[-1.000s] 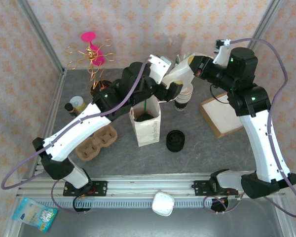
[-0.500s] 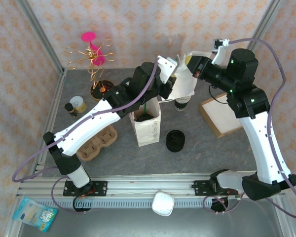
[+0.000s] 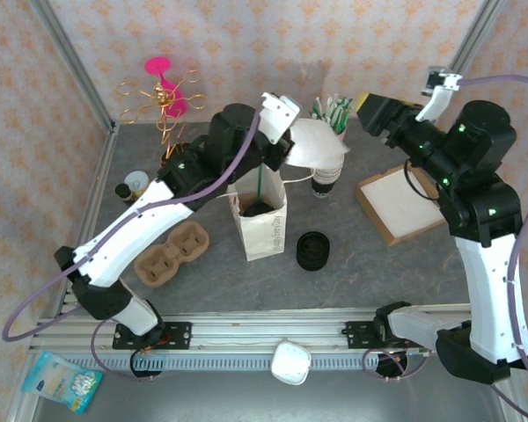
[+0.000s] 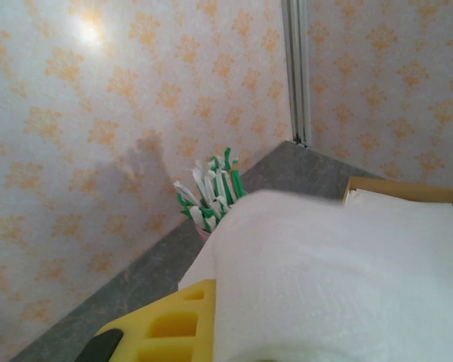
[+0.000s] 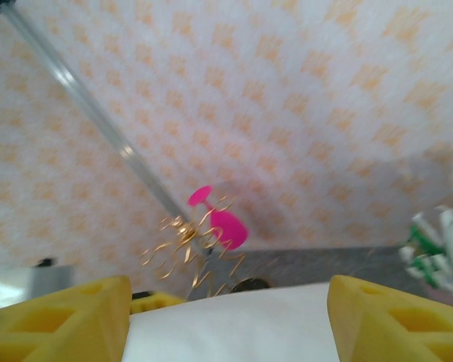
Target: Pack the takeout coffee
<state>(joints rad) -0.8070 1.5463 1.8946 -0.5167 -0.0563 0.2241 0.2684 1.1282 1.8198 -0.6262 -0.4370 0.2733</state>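
Black and round, the takeout coffee [image 3: 258, 208] seems to sit inside the paper bag [image 3: 268, 239] in the middle of the table. I see only a dark top deep in the opening, so this is my judgement and I cannot be sure. A green stick [image 3: 260, 180] stands up from the bag just beside it. Above the far rim of the bag the left gripper [image 3: 288, 151] is pressed together on a white napkin [image 3: 317, 145], which spreads out toward the right. The right gripper [image 3: 367, 105] is apart from the napkin, its yellow fingers [image 5: 60, 320] spread and holding nothing. I think the step now is to put the napkin in the bag. To do it well, the left arm should bring the sheet over the open mouth, go down on the free side of the stick, and let go only low inside, because such a light sheet can catch on the rim and tip the bag. The stack of lidless cups [image 3: 326, 182] stands just beside the napkin and could be brushed. The pile of black lids [image 3: 312, 251] lies right of the bag, and the cardboard cup carrier [image 3: 170, 253] lies left of it.
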